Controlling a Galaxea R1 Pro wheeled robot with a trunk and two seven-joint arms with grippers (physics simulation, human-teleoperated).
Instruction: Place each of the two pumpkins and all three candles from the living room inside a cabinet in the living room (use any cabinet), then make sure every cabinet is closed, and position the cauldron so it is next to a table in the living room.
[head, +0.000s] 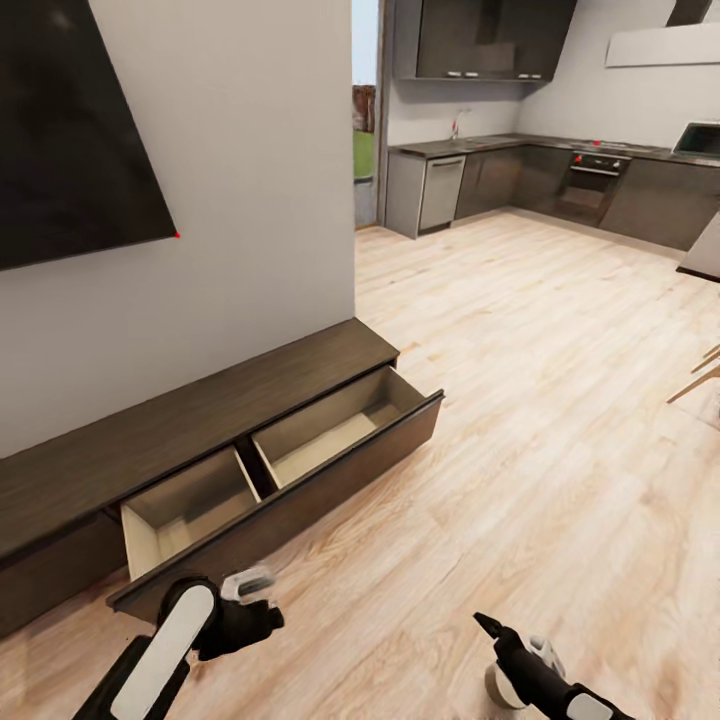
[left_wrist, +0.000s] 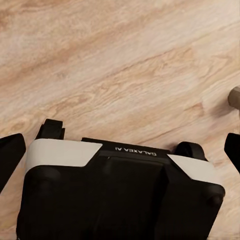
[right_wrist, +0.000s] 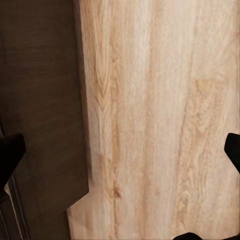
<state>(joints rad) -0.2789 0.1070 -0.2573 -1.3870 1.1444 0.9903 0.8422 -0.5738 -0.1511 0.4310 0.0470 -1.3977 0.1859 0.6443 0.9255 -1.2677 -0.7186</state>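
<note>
1. Left arm (head: 165, 645): white shell panel over black joints.
2. Right arm (head: 545, 675): black links, white collar.
3. Base (left_wrist: 120, 192): black body, white corner panels, "GALAXEA AI" lettering.

A: What is on the wall?
B: A large black panel (head: 70, 130) on a pale grey wall (head: 260, 180).
A: And underfoot?
B: Light wood-plank floor (head: 540, 420) running back to a kitchen.
A: What is in the kitchen?
B: Dark grey cabinets (head: 490, 180), a steel dishwasher (head: 441, 192), a built-in oven (head: 592, 187) and a sink tap (head: 458, 124).
</note>
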